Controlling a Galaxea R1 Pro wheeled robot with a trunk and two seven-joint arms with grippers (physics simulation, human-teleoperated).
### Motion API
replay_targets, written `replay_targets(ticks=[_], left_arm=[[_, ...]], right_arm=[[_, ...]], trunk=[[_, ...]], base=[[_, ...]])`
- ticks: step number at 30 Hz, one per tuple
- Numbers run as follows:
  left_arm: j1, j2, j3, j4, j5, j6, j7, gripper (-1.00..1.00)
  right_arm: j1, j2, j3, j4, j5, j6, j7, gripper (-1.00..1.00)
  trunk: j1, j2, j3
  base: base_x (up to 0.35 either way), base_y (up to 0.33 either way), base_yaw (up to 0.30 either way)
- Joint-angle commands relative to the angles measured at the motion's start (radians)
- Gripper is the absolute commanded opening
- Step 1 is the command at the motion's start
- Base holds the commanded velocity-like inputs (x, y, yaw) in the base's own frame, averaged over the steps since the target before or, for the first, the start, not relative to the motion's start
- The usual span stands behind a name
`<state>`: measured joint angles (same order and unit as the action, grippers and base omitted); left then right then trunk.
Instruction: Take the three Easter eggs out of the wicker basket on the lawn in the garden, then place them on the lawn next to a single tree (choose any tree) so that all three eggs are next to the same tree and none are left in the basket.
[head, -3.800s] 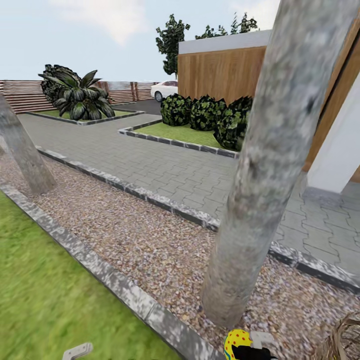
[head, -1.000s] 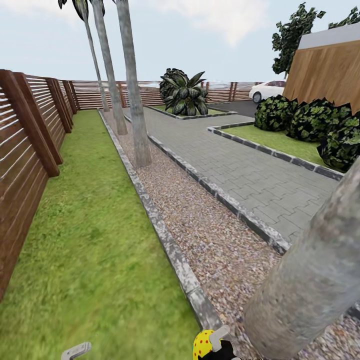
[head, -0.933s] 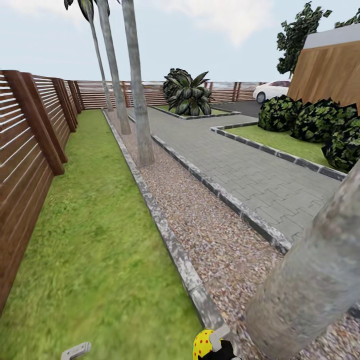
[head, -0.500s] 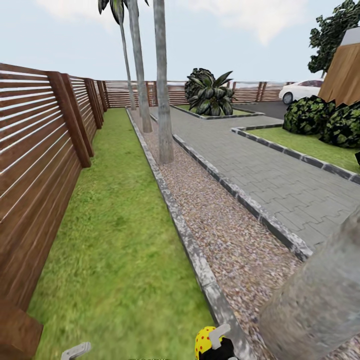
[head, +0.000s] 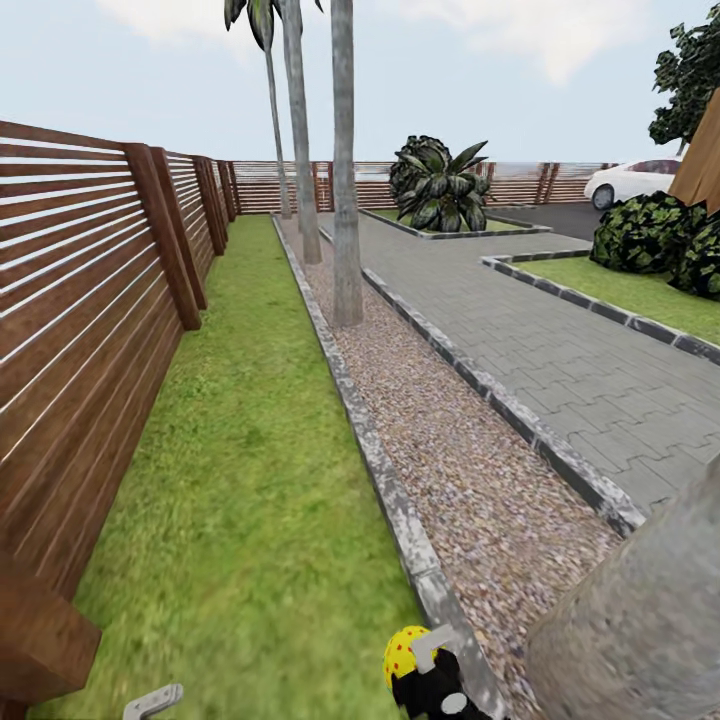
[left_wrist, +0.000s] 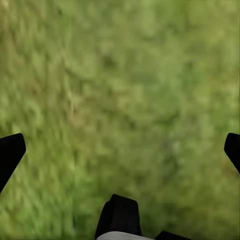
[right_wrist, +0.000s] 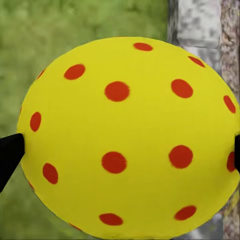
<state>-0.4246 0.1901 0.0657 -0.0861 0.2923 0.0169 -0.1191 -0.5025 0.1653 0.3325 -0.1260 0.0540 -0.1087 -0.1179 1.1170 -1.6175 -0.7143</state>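
right gripper (right_wrist: 125, 145) pinches Easter egg (head: 405, 655) over kerb (head: 395, 505) | left gripper (left_wrist: 120, 145) spread, empty | risk: egg released here rolls onto gravel (head: 470, 480), missing lawn (head: 250, 480)

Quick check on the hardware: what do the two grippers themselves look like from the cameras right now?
The right gripper has a black body with a pale grey finger; its fingertips are black. The left gripper shows black fingertips and a black block with a grey edge; in the head view, a pale grey finger.
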Motion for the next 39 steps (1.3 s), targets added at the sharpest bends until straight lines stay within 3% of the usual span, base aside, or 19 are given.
replay_targets(ticks=[1,4,6,9,11,13,16,18,20,22,24,27,29,30,31,32,39], left_arm=[[0.0,0.0,0.006,0.0,0.004,0.002,-0.005,1.0],[0.0,0.0,0.006,-0.002,0.004,0.003,-0.006,1.0],[0.0,0.001,0.01,-0.006,0.028,0.006,-0.01,1.0],[-0.004,0.003,0.034,-0.021,0.056,0.018,-0.027,1.0],[-0.008,0.017,0.111,-0.052,0.106,0.062,-0.028,1.0],[-0.015,0.028,0.148,-0.185,0.127,0.235,-0.025,1.0],[-0.017,0.024,0.178,-0.637,0.131,0.693,-0.021,1.0],[-0.017,0.023,0.245,-0.76,0.131,0.763,-0.021,1.0],[-0.019,0.03,0.305,-0.796,0.13,0.778,-0.02,1.0],[-0.019,0.049,0.323,-0.802,0.131,0.782,-0.02,1.0],[-0.02,0.063,0.335,-0.804,0.132,0.784,-0.021,1.0],[-0.022,0.082,0.38,-0.805,0.133,0.786,-0.021,1.0],[-0.023,0.1,0.399,-0.805,0.14,0.841,-0.023,1.0],[-0.023,0.098,0.407,-0.805,0.156,0.882,-0.025,1.0],[-0.023,0.082,0.405,-0.805,0.161,0.896,-0.023,1.0],[-0.023,0.076,0.404,-0.805,0.162,0.899,-0.022,1.0],[-0.023,0.069,0.404,-0.804,0.162,0.9,-0.022,1.0]], right_arm=[[-0.001,0.006,0.005,-0.021,0.006,0.023,-0.006,-1.0],[-0.007,0.009,0.037,-0.199,0.007,0.274,-0.013,-1.0],[-0.045,0.009,0.042,-0.265,0.003,0.367,-0.012,-1.0],[-0.064,0.009,0.042,-0.272,0.002,0.377,-0.006,-1.0],[-0.066,0.009,0.043,-0.277,0.001,0.379,-0.003,-1.0],[-0.08,0.009,0.043,-0.299,0.001,0.425,-0.001,-1.0],[-0.095,0.009,0.043,-0.323,-0.006,0.512,0.06,-1.0],[-0.106,0.009,0.045,-0.323,-0.006,0.554,0.079,-1.0],[-0.11,0.009,0.049,-0.325,-0.005,0.564,0.123,-1.0],[-0.11,0.009,0.07,-0.341,-0.005,0.564,0.216,-1.0],[-0.11,0.009,0.113,-0.351,-0.005,0.564,0.257,-1.0],[-0.127,0.009,0.129,-0.405,-0.012,0.567,0.205,-1.0],[-0.135,0.009,0.131,-0.437,-0.052,0.567,0.175,-1.0],[-0.137,0.009,0.133,-0.447,-0.078,0.559,0.17,-1.0],[-0.137,0.009,0.135,-0.45,-0.088,0.499,0.169,-1.0],[-0.136,0.009,0.135,-0.45,-0.09,0.486,0.17,-1.0],[-0.136,0.009,0.143,-0.44,-0.091,0.475,0.173,-1.0]], trunk=[[0.0,0.0,-0.001],[0.0,0.0,-0.001],[0.008,-0.014,-0.007],[0.019,-0.035,-0.017],[0.027,-0.049,-0.023],[0.034,-0.063,-0.029],[0.046,-0.084,-0.039],[0.054,-0.098,-0.045],[0.061,-0.112,-0.051],[0.069,-0.126,-0.057],[0.077,-0.14,-0.064],[0.088,-0.161,-0.073],[0.096,-0.175,-0.079],[0.1,-0.182,-0.082],[0.103,-0.189,-0.086],[0.107,-0.196,-0.089],[0.134,-0.245,-0.12]], base=[[0.0,-0.002,0.012],[0.0,0.0,0.002],[0.0,0.0,0.0],[0.0,0.0,0.0],[0.0,0.0,0.0],[0.0,0.0,0.0],[0.0,0.0,0.0],[0.0,0.0,0.0],[0.0,0.0,0.0],[0.0,0.0,0.0],[0.0,0.0,0.0],[0.0,0.0,0.0],[0.0,0.0,0.0],[0.0,0.0,0.0],[0.0,0.0,0.0],[0.0,0.0,0.0],[0.0,0.0,0.0]])
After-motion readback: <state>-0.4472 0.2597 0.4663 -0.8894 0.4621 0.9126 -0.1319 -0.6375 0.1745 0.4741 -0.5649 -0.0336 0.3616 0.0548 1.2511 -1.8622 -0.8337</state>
